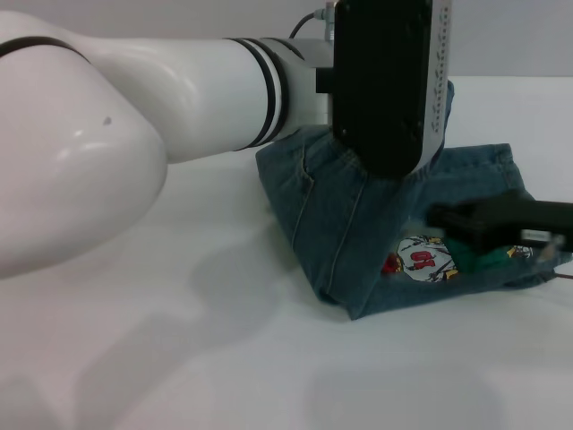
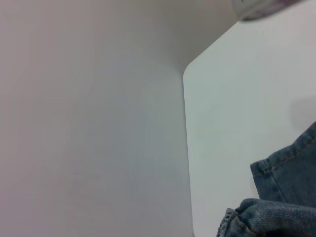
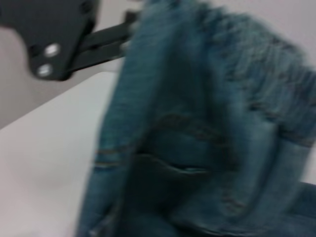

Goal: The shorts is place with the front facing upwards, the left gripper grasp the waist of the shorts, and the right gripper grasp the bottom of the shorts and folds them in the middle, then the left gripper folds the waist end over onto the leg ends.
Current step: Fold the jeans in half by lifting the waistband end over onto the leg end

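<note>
L gripper [image 1: 387,134] hangs over the middle of the shorts [image 1: 358,224], its boxy black body hiding the fingertips in head view; denim rises in a peak straight up to its underside, so it looks clenched on a fold of the fabric, tho the pinch itself isn't visible. In the R wrist view the same black claw [image 3: 106,39] pokes into the top edge of the lifted cloth, w/ the crinkled waist [image 3: 266,54] bunched just beside it, hanging blurred and draped. R gripper [image 1: 501,219] sits low at the right side of the garment, a dark blurred shape lying across the denim just above the cartoon print [image 1: 421,260]; can't tell if its jaws are parted or closed. Shorts lie on the white table [image 1: 224,358], already doubled lengthwise, print side showing near the lower fold, one part pulled up off the surface toward the L gripper, rest flat. L wrist view shows only a hemmed denim edge [image 2: 281,173] and a bunched bit of fabric near it, plus the table's rounded corner [image 2: 190,69] against a grey floor [image 2: 89,123]. L arm [image 1: 134,116], white w/ black rings, sweeps across from the left side of head view.
</note>
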You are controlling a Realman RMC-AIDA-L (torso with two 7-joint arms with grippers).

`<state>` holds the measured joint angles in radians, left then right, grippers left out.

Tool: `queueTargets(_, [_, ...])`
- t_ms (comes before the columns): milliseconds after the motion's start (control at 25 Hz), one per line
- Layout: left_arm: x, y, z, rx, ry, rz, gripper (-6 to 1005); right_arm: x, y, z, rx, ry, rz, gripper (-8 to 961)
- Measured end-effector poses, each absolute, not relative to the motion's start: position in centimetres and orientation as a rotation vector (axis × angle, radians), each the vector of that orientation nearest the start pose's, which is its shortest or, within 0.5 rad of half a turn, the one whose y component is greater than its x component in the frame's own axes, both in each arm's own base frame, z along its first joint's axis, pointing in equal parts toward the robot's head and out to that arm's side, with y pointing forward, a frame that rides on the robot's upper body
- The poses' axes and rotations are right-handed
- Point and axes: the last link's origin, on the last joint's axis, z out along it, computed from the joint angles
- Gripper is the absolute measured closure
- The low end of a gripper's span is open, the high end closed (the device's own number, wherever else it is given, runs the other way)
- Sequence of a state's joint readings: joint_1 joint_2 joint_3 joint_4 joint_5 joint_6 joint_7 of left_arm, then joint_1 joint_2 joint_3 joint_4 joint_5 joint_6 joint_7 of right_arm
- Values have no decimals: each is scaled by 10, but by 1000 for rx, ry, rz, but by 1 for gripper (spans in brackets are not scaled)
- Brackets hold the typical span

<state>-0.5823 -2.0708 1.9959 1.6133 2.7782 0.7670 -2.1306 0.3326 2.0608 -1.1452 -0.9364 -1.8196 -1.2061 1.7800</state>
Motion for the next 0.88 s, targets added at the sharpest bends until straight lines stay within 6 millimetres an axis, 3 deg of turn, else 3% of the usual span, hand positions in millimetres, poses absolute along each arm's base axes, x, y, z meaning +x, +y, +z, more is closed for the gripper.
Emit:
queueTargets(240, [-29, 349, -64, -2319, 772, 167, 858, 300, 329, 35, -2393, 1004, 412, 860])
queueTargets(560, [-26, 348, -69, -2333, 761, 144, 855, 325, 319, 85, -2181, 1011, 459, 861])
queueTargets(760, [-24, 346, -79, -2343, 757, 108, 854, 334, 316, 105, -2086, 994, 494, 860])
queueTargets(880, [-24, 346, -85, -2351, 748, 94, 853, 336, 315, 106, -2077, 995, 498, 860])
